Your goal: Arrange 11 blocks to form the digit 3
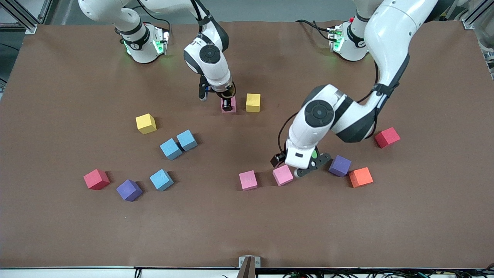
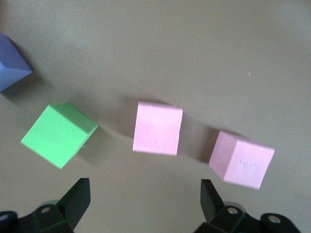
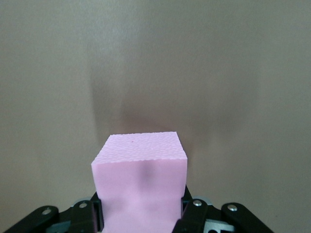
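Digit 3 barely started: a pink block (image 1: 228, 104) sits upper centre of the front view, just beside a yellow block (image 1: 253, 102), small gap between them. My right gripper (image 1: 228, 105) is down on that pink block, fingers closed against its two sides; the right wrist view shows the cube (image 3: 141, 187) filling the gap between the pads.

Risks: if I let go while the cube is tilted or not flat on the table (image 1: 247, 231), it lands skewed and the first bar comes out crooked. If I push sideways, I could knock the yellow block out of line.

My left gripper (image 1: 305, 166) hovers high at centre-right of the front view, wide open and empty. In the left wrist view a second pink block (image 2: 158, 128) lies between the fingertips (image 2: 77, 196) but ahead of them, so it is not yet between the jaws. A green block (image 2: 58, 134) and a third pink block (image 2: 241, 158) flank it closely. Risk there: with such a wide opening, a descent could clip either neighbour, and the target is turned a little against the jaws, so it may twist when squeezed.

Other blocks are scattered lower left and lower right: another yellow (image 1: 146, 123), three light blue (image 1: 178, 144), two purple (image 1: 129, 190), orange (image 1: 361, 177). Two red cubes (image 1: 96, 179) lie towards the sides.
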{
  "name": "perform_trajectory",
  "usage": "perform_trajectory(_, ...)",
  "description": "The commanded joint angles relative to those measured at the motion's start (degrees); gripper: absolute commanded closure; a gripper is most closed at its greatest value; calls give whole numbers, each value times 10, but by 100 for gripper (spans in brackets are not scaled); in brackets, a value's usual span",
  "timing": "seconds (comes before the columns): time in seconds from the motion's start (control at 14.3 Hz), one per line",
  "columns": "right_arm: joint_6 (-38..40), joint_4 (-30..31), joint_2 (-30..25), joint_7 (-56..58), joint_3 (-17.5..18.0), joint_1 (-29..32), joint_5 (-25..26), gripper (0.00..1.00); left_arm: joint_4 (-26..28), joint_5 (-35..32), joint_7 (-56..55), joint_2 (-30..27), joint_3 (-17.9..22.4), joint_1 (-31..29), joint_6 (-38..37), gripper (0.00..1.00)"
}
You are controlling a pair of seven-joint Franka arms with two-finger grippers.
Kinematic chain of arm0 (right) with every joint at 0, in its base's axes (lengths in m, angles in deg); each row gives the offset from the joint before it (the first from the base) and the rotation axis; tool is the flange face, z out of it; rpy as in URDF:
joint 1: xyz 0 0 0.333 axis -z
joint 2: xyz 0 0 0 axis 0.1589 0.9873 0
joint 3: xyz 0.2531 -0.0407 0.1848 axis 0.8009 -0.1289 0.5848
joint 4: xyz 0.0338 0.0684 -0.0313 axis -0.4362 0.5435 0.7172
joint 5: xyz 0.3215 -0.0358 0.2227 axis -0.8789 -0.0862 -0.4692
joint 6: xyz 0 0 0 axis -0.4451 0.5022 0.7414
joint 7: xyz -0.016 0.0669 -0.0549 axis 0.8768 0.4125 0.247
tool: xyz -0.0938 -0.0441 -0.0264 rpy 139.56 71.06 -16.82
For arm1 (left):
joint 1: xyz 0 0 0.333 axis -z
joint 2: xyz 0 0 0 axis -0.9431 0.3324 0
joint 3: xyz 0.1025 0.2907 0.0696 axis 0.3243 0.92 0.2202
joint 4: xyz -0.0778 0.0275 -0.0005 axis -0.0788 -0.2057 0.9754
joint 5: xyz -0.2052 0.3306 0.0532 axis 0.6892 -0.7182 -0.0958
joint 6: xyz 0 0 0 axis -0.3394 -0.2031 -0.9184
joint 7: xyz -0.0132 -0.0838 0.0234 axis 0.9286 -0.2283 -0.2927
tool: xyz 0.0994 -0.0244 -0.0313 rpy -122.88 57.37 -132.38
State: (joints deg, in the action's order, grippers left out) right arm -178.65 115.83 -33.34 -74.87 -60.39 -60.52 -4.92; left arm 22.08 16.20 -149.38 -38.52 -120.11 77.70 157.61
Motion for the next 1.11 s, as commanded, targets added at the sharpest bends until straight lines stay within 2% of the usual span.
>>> perform_trajectory(0.0, -5, -34, 36, -22, 10, -2, -4, 59, -60, -7, -9, 46, 13, 13, -5, 0)
perform_trajectory(0.07, -3, -44, 39, -36, 12, 0, -4, 59, -78, -9, -9, 61, 17, 25, -5, 0)
perform_trajectory(0.35, -2, -65, 57, -47, 13, -5, -4, 59, -81, -8, -10, 73, 63, 56, -2, 0)
perform_trajectory(0.77, 1, -62, 59, -55, 36, -4, -4, 59, -81, -9, -4, 103, 81, 69, 40, 0)
perform_trajectory(1.05, 13, -59, 58, -65, 38, -4, -4, 59, -80, -9, -4, 120, 85, 69, 63, 0)
